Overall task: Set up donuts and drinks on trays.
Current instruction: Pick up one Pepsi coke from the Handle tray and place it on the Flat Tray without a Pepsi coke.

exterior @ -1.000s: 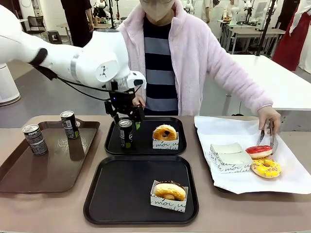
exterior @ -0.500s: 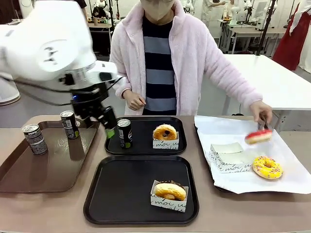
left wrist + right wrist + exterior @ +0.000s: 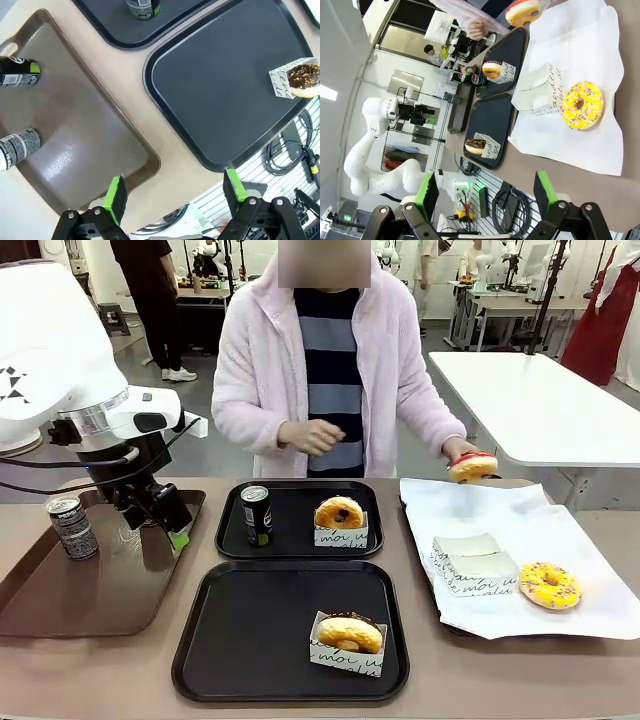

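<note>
My left gripper [image 3: 166,522] hangs open over the brown tray [image 3: 90,590], nothing between its green pads [image 3: 116,196]. Two drinks stand on that tray, one with a green mark [image 3: 18,79] and one beside it [image 3: 18,148]. The far black tray [image 3: 295,532] holds a soda can [image 3: 257,514] and an orange donut in a paper sleeve [image 3: 340,513]. A chocolate donut in its sleeve [image 3: 348,634] sits on the near black tray [image 3: 260,630]. The person's hand holds a red donut [image 3: 473,467] in tongs above the white paper. My right gripper [image 3: 485,195] is open and holds nothing.
A yellow sprinkled donut [image 3: 547,585] and a stack of paper sleeves [image 3: 474,562] lie on the white-paper-lined tray [image 3: 590,625] at the right. The person stands at the far edge, the other hand held at the chest. Cables hang below the table's near edge [image 3: 290,150].
My left arm swung left from the can on the far black tray to above the brown tray. The person lifted the red donut off the paper and carried it up and leftward.
</note>
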Tool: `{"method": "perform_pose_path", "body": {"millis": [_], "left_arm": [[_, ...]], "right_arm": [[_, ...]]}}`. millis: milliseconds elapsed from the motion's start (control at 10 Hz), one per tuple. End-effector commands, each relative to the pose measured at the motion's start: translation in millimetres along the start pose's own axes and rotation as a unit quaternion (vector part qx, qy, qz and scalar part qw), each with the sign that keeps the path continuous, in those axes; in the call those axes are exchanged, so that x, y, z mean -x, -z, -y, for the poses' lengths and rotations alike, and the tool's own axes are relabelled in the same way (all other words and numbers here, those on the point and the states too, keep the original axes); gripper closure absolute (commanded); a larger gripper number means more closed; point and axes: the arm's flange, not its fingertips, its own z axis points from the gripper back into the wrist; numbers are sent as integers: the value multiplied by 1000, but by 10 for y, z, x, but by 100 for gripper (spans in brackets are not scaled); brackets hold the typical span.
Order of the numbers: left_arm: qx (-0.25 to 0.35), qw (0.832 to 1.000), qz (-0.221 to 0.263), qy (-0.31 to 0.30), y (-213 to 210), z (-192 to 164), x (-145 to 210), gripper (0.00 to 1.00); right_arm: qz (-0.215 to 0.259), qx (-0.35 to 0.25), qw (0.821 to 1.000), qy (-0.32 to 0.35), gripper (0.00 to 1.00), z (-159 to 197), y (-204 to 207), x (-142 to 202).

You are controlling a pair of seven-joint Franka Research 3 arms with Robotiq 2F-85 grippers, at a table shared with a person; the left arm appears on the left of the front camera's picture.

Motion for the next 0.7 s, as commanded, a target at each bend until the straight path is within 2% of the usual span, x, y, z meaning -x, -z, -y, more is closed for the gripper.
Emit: {"method": "perform_pose_path", "body": {"millis": [0, 300, 400, 500, 600], "left_arm": [[-6, 1000, -3, 4, 7, 66, -95, 0], [-1, 1000, -2, 6, 10, 43, -46, 0], [-25, 1000, -11, -14, -101, -309, -453, 0], [-12, 997, -14, -75, -140, -628, -550, 0], [-19, 993, -3, -119, -106, -917, -365, 0]], "right_arm": [[4, -8, 1000, -6, 0, 7, -6, -5], [4, -8, 1000, -6, 0, 7, -6, -5], [4, -8, 1000, -6, 0, 7, -6, -5], [4, -8, 1000, -6, 0, 7, -6, -5], [4, -8, 1000, -6, 0, 7, -6, -5]]}}
